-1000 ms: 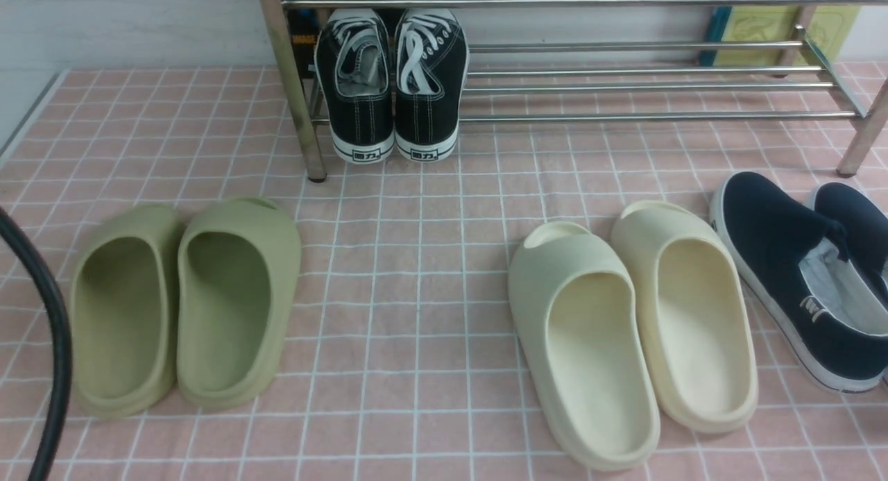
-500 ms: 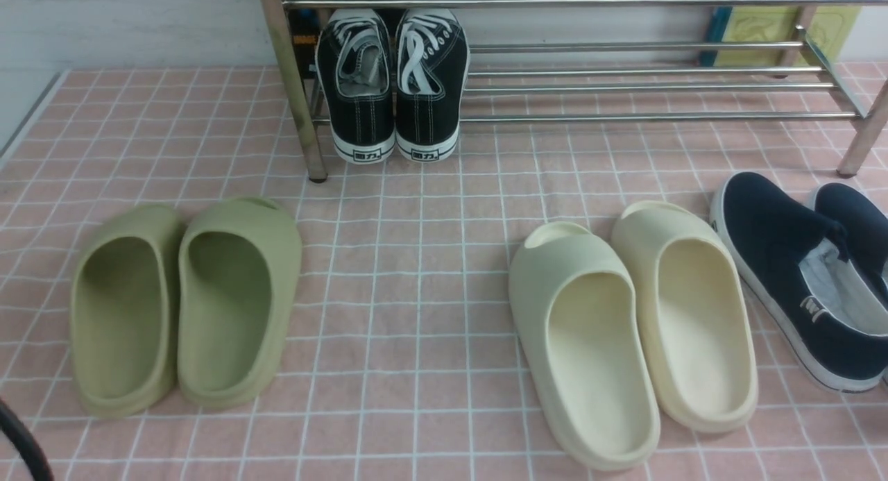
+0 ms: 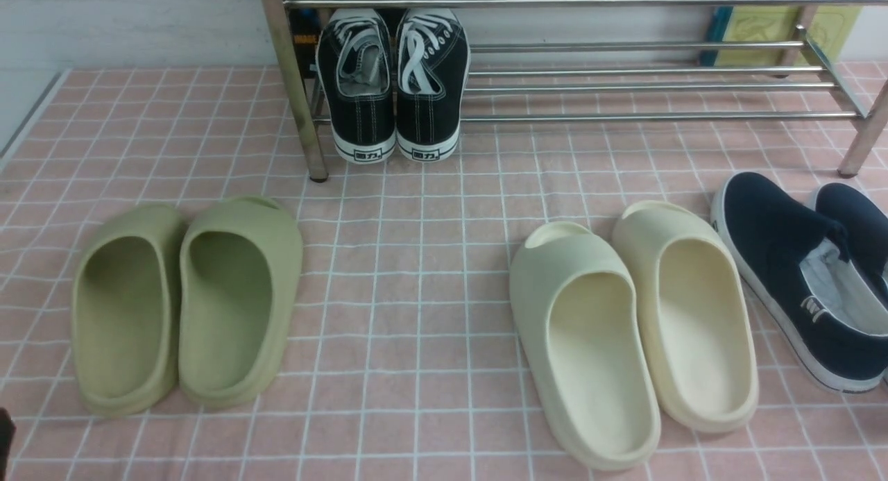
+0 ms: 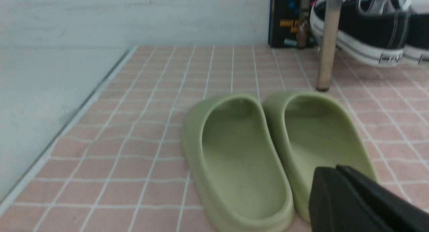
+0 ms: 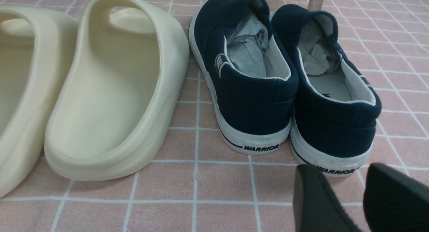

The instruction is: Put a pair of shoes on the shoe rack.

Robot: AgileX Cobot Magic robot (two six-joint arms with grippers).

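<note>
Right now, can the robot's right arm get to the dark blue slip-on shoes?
Probably yes: the right gripper hangs open just behind the navy canvas slip-ons' heels, with only bare pink checked cloth between.

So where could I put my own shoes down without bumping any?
The biggest bare patch of pink mat lies between the green slides and the cream slides. The shoe rack bars to the right of the black sneakers are free too. It is crowded on the right, where the cream slides sit close beside the navy slip-ons.
</note>
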